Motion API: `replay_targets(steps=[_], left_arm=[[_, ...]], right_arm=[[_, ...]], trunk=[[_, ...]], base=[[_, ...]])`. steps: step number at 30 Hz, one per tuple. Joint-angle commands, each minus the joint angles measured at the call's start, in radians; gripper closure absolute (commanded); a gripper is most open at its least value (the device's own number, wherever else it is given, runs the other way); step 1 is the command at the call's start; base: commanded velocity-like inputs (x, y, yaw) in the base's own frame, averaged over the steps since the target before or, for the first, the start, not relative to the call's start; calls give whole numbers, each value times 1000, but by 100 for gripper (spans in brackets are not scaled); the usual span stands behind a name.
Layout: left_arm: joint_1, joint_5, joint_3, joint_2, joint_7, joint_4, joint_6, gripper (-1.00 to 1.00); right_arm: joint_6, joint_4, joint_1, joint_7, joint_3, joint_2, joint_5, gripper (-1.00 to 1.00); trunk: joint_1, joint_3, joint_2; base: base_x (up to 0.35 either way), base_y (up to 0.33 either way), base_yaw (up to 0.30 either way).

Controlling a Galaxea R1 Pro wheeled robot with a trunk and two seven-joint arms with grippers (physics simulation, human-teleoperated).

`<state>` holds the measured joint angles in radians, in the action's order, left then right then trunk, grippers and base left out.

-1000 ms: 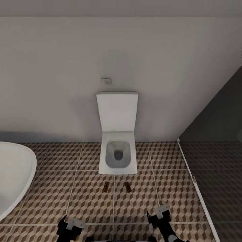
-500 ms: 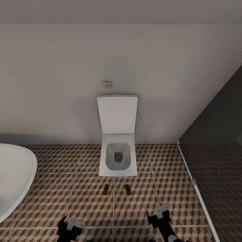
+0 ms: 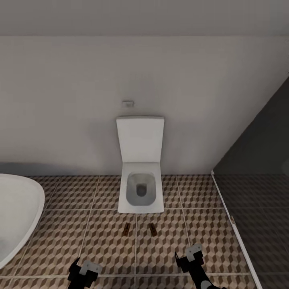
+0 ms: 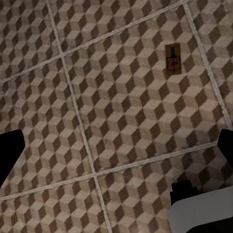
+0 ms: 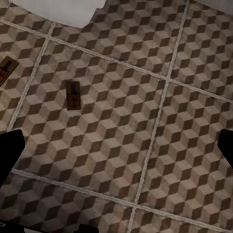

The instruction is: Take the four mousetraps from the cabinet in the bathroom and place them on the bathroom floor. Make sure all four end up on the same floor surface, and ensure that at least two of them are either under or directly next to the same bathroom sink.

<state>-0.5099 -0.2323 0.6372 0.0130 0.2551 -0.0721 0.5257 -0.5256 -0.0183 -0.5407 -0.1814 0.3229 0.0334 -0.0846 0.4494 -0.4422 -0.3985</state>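
Two mousetraps on the bathroom floor [image 3: 80, 237], lying flat in front of the toilet [image 3: 140, 192]. The left mousetrap [image 3: 126, 229] and the right mousetrap [image 3: 153, 229] sit near each other, one on each side of the grout line that runs out from the toilet's front edge, both just clear of the toilet base. Neither touches the other.

A white basin [image 3: 18, 212] curves in at the left edge of the head view, well apart from both traps. Toilet lid is up against the white wall [image 3: 80, 100], small flush plate [image 3: 128, 104] above it. Dark tiled shower area [image 3: 261, 208] on the right, split from the cube-pattern tiles by a pale strip.

The left gripper [image 3: 83, 269] and right gripper [image 3: 192, 257] are low in the head view, near the robot, both over bare tiles and short of the traps. Fingers on both are spread apart and hold nothing; in each wrist view the dark fingertips sit at opposite edges with only floor between them.

Left wrist view: one mousetrap [image 4: 173, 59] flat on the tiles, red mark visible, well ahead of the fingers. Right wrist view: one mousetrap [image 5: 73, 95] lying flat, a second [image 5: 6, 69] cut off at the frame edge, with the white toilet base [image 5: 63, 10] beyond them.
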Motion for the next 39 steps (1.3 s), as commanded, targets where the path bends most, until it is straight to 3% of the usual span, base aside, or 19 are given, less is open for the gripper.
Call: replay_targets(steps=[1, 39], left_arm=[[-1, -7, 9, -1, 1, -3, 5, -100], [-1, -7, 9, 0, 2, -3, 5, -100]], right_arm=[[-1, 1, -1, -10, 4, 0, -9, -100], [-1, 1, -1, -10, 4, 0, -9, -100]], trunk=[[1, 0, -2], [1, 62, -2]], base=[[0, 0, 0], [0, 0, 0]])
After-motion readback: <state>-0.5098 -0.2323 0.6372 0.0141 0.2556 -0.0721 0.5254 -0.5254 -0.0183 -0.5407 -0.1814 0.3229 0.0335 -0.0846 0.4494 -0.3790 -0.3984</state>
